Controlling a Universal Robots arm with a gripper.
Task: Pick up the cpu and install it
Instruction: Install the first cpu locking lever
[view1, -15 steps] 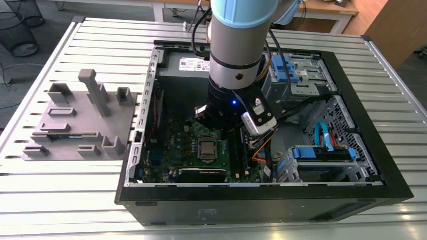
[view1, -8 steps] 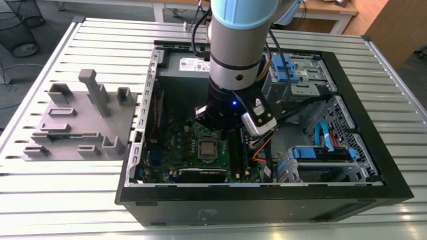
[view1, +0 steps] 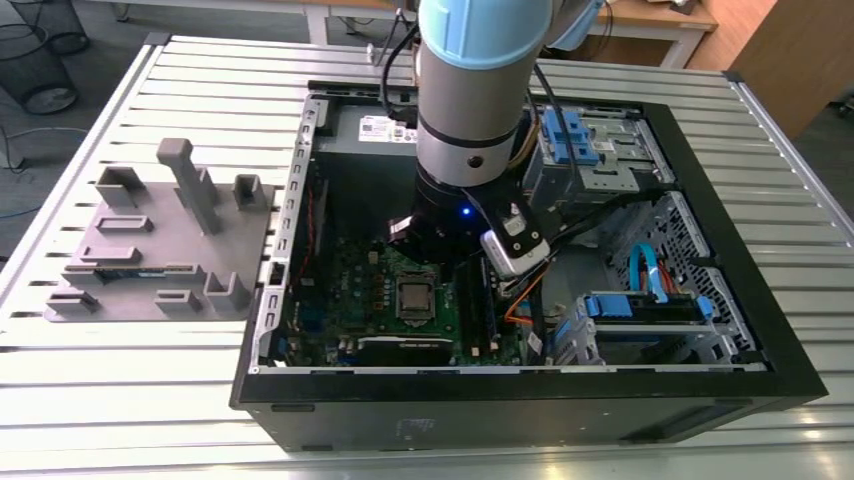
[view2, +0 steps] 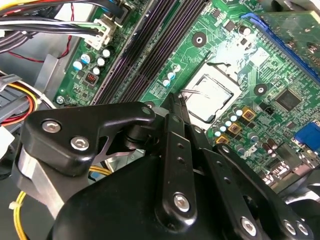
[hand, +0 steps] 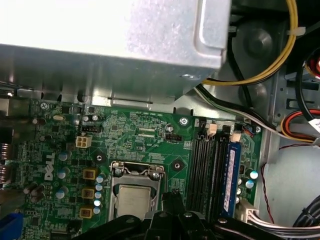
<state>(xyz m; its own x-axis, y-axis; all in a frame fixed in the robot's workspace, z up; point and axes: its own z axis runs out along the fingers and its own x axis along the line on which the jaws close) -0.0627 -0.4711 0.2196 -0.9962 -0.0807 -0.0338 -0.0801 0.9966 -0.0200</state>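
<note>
You see the cpu (hand: 134, 201) (view2: 212, 96) (view1: 415, 297), a flat square chip with a silvery-grey top, lying in its socket (hand: 116, 170) on the green motherboard (hand: 140, 130). Your gripper (view2: 176, 100) hangs just above it, holding nothing, fingertips drawn together.

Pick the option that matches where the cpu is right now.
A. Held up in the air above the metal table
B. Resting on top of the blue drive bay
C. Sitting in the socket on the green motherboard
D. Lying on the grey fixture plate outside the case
C. In both wrist views the cpu sits flat inside the socket frame on the motherboard, with the gripper just above it.
</note>
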